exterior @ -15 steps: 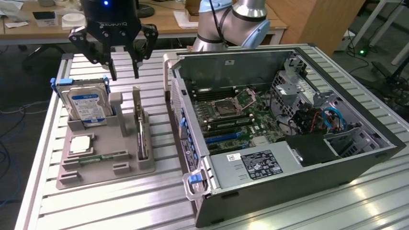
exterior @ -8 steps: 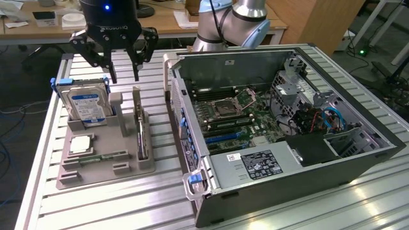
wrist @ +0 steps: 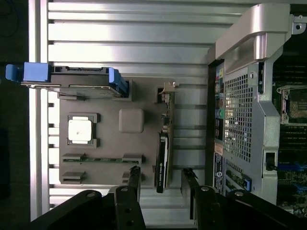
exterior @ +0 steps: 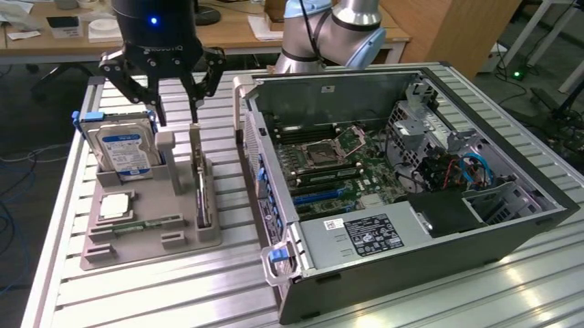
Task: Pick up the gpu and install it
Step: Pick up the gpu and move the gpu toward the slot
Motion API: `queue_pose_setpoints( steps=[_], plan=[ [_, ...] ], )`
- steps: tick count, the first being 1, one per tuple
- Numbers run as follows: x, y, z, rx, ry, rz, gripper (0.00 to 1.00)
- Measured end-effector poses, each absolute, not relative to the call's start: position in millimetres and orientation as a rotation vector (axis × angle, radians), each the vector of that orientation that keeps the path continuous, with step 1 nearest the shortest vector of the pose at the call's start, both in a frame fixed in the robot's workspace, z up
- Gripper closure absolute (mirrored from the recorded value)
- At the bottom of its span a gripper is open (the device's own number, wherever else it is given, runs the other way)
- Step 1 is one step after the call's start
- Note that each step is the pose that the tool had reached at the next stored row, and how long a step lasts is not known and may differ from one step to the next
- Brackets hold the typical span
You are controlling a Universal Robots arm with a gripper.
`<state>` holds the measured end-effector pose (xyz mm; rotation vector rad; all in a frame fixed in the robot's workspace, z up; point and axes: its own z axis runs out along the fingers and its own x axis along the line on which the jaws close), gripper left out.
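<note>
gpu upright in holder slot | claw partly open, empty, above its edge

Exterior view: camera off arm, set high, looks obliquely down across ribbed aluminium table top. Medium range. Covers grey moulded parts tray at exterior view's left, open black computer tower case laid on side at exterior view's right, tan wooden desk beyond.

Wrist view: camera faces straight down on tray, closer. Black two-finger gripper in near foreground.

Shared: tray with contents, table slats, case's perforated silver rear panel.
</note>
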<state>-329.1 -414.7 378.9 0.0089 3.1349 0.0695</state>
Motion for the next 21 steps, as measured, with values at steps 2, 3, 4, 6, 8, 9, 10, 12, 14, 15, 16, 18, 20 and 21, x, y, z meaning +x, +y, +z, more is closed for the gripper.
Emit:
queue_pose_setpoints(
  steps=[2, 3, 4, 6, 8, 9, 10, 12, 14, 15, 16, 18, 20, 21],
  plan=[
    [-329, -415, 375, 0.009, 3.137, 0.069, 0.53],
    [-329, -415, 373, 0.009, 3.137, 0.069, 0.53],
    [-329, -415, 372, 0.009, 3.137, 0.069, 0.53],
    [-329, -415, 368, 0.009, 3.137, 0.069, 0.53],
    [-329, -415, 364, 0.009, 3.137, 0.069, 0.53],
    [-329, -415, 363, 0.009, 3.137, 0.069, 0.53],
    [-329, -415, 361, 0.009, 3.137, 0.07, 0.53],
    [-329, -415, 357, 0.009, 3.137, 0.069, 0.53],
    [-329, -415, 353, 0.009, 3.137, 0.069, 0.53],
    [-329, -415, 352, 0.009, 3.137, 0.069, 0.53],
    [-329, -415, 350, 0.009, 3.137, 0.07, 0.53],
    [-328, -415, 346, 0.009, 3.137, 0.069, 0.53],
    [-328, -417, 344, 0.009, 3.137, 0.069, 0.53],
    [-328, -418, 342, 0.009, 3.137, 0.07, 0.53]
  ],
)
